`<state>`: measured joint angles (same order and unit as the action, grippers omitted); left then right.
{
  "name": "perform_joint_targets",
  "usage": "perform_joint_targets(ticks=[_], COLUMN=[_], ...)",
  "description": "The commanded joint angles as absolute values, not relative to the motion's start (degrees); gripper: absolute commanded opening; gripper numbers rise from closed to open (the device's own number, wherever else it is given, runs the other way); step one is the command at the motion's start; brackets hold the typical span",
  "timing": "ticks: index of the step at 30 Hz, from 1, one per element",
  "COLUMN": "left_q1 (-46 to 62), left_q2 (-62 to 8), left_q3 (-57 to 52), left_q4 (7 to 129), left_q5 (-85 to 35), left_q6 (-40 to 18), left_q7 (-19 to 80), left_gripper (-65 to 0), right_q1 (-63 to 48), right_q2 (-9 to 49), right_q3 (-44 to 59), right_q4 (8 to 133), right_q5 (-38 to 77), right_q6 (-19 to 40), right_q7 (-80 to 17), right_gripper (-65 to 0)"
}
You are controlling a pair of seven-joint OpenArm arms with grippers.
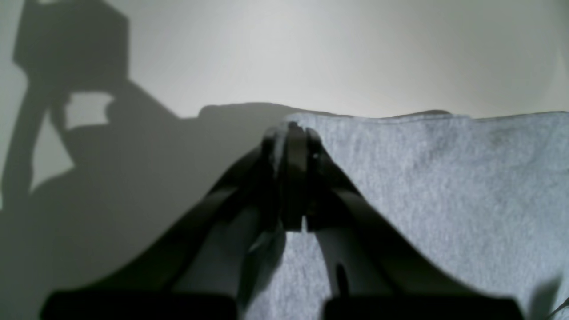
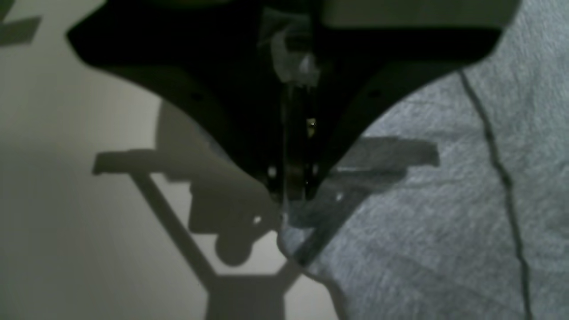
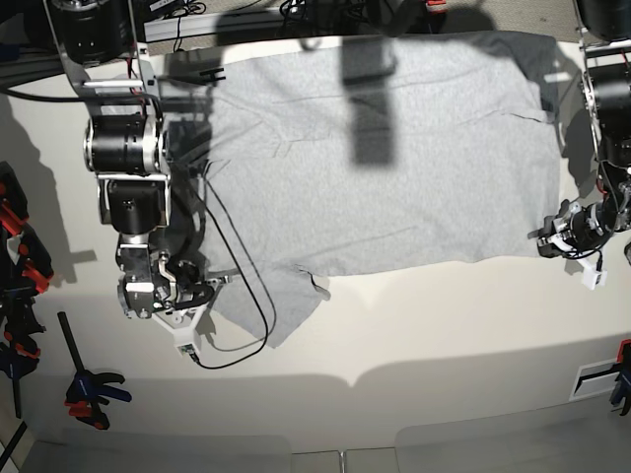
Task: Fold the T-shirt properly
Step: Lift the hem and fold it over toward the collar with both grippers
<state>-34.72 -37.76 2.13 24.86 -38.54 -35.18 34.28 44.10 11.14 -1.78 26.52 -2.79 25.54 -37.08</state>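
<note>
The near half of the tabletop (image 3: 444,335) lies bare from the T-shirt (image 3: 394,148) hem to the front edge, a wide lane for a claw to cross. The shirt covers most of the far half. On the left, a black cable (image 3: 242,286) loops over the sleeve and onto the bare surface. Clamps (image 3: 20,256) hang at the far left edge, with another (image 3: 89,389) lying near the left corner.

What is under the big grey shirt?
Under the large light heather-grey cotton T-shirt lies the pale white table, showing on the near, left and right sides. Whatever is beneath the spread cloth itself is covered, so nothing more can be seen.
</note>
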Motion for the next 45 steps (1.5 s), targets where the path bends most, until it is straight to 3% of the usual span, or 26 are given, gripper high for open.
perform_joint_targets(ticks=[1, 18, 28, 37, 45], left_q1=[-36.4, -36.2, -36.2, -35.9, -27.3], left_q2=[-38.9, -38.9, -39.0, -40.1, -40.0], left_q3=[1.8, 1.8, 1.8, 1.5, -10.2], left_q4=[26.4, 36.6, 37.4, 42.7, 50.6], left_q5=[-39.3, -39.3, -42.9, -48.7, -47.9], left_q6=[-35.6, -35.6, -35.6, -35.6, -34.2], left_q7=[32.9, 36.4, 37.7, 42.3, 44.7], left_gripper=[-65.0, -65.0, -65.0, -65.0, -65.0], right_q1=[46.6, 45.2, 35.1, 28.4, 26.0], right_q2=[11.4, 13.3, 17.2, 17.1, 17.1], right_q3=[-1.8, -1.8, -1.6, 6.9, 13.9], right_q4=[28.2, 40.2, 55.9, 69.5, 75.0], right_q5=[-2.4, 2.1, 6.3, 6.7, 14.7], right_q6=[26.0, 26.3, 28.1, 28.5, 31.4], right_q7=[-36.0, -37.5, -39.4, -42.1, -46.4], right_gripper=[-65.0, -65.0, -65.0, -65.0, -65.0])
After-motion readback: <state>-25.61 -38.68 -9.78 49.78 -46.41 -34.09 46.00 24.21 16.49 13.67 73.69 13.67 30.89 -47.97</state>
